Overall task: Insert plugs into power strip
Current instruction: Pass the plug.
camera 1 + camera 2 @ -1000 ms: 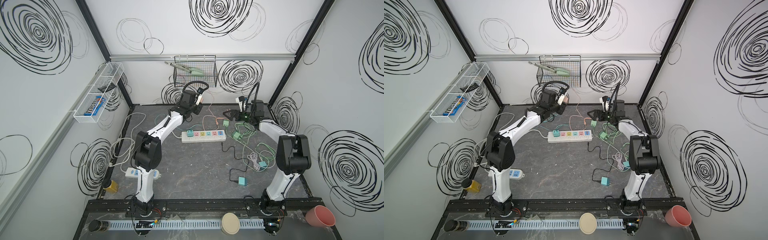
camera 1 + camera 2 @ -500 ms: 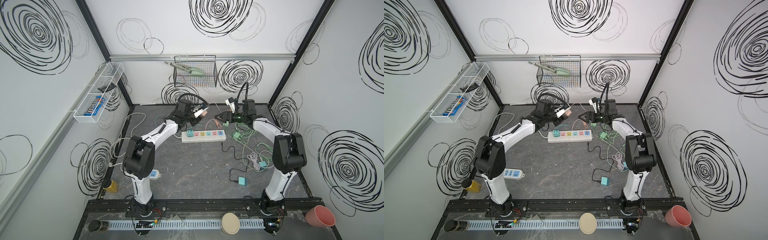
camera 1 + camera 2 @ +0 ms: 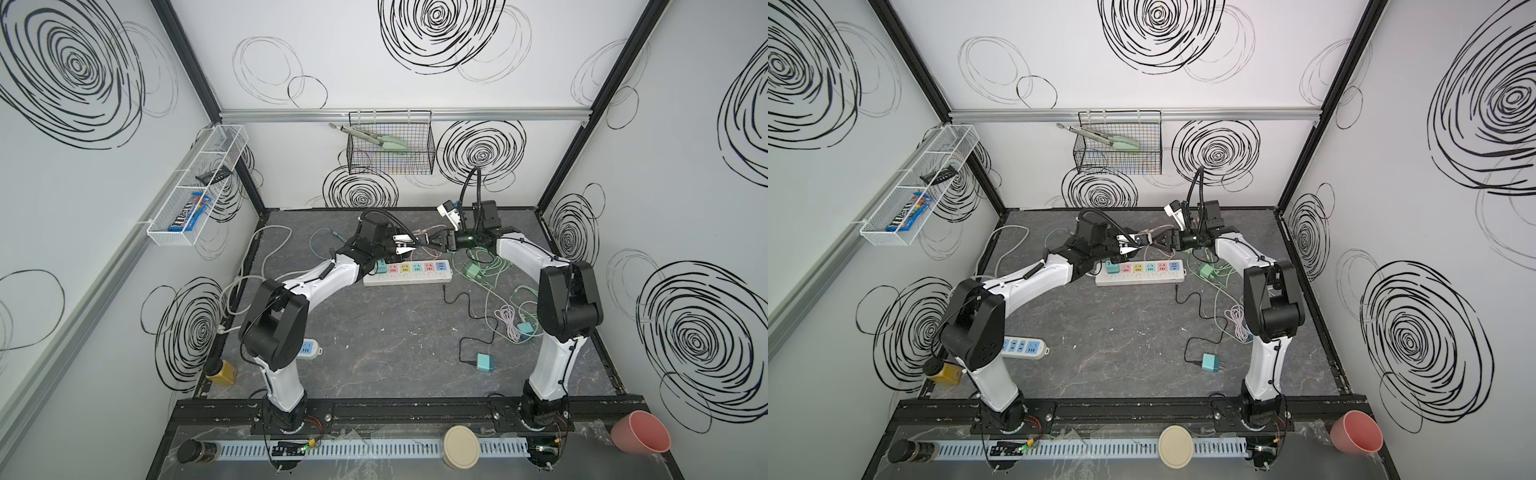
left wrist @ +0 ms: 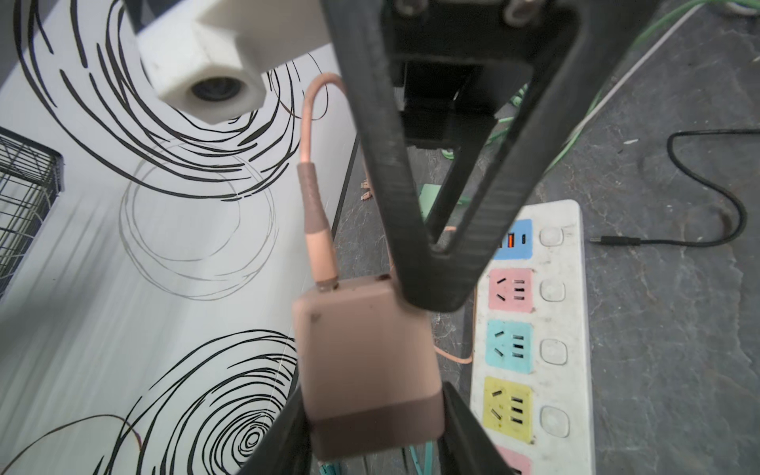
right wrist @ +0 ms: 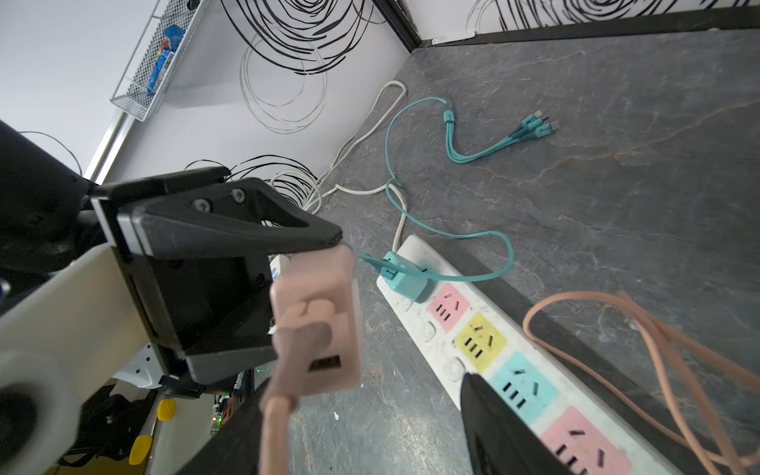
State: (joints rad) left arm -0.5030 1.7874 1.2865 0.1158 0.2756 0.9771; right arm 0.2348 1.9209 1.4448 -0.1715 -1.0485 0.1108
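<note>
Two hands meet near the long white power strip (image 4: 575,312) with pastel sockets, lying on the grey stone-patterned table (image 3: 395,332). The left hand (image 4: 370,415) is clamped on the boxy pink charger plug (image 4: 366,362), held in the air near the strip. The right hand (image 5: 364,395) faces it, jaws spread wide, one fingertip (image 4: 432,288) touching the cube's corner. A teal cube plug (image 5: 405,279) sits in the strip's end socket. A mint green plug (image 3: 472,271) lies just beside the strip's opposite end.

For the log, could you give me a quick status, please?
Left gripper shut on pink plug, aloft near power strip. Right gripper open around its cable end. Teal plug seated; other sockets free.
</note>
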